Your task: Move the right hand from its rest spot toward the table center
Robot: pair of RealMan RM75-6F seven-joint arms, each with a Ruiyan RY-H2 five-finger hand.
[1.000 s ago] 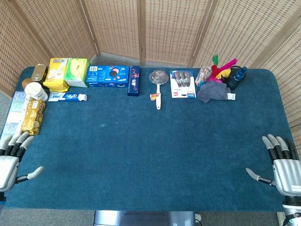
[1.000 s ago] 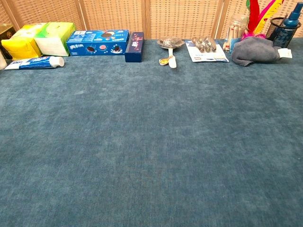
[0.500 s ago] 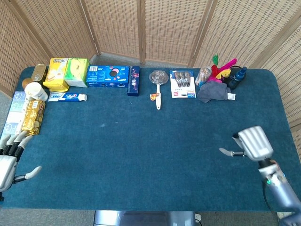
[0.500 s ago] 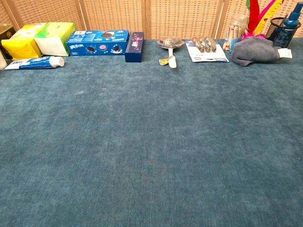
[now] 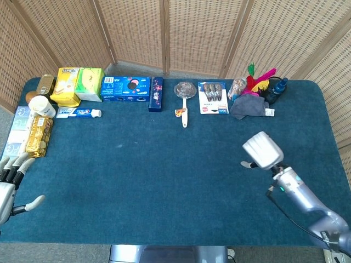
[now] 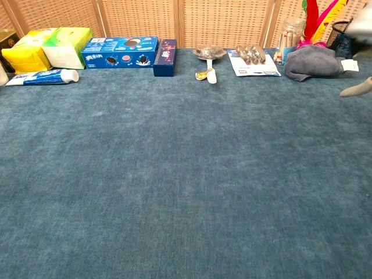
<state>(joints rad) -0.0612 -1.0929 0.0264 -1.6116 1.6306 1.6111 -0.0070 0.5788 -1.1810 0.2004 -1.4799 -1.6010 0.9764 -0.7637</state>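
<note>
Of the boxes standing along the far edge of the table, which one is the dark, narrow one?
The small navy box, just right of the long blue cookie box. The yellow and green boxes further left are lighter and wider.

The right hand (image 5: 262,150) hangs over the blue table (image 5: 164,186), right of center, holding nothing. The left hand (image 5: 10,183) hovers at the table's left edge, fingers spread.

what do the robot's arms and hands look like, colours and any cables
The right hand has a pale silver-white ribbed shell, on a metallic grey forearm with a small green light and a thin black cable looping alongside. The left hand matches: light grey fingers with dark segments between them. No sleeves or readable markings.
</note>
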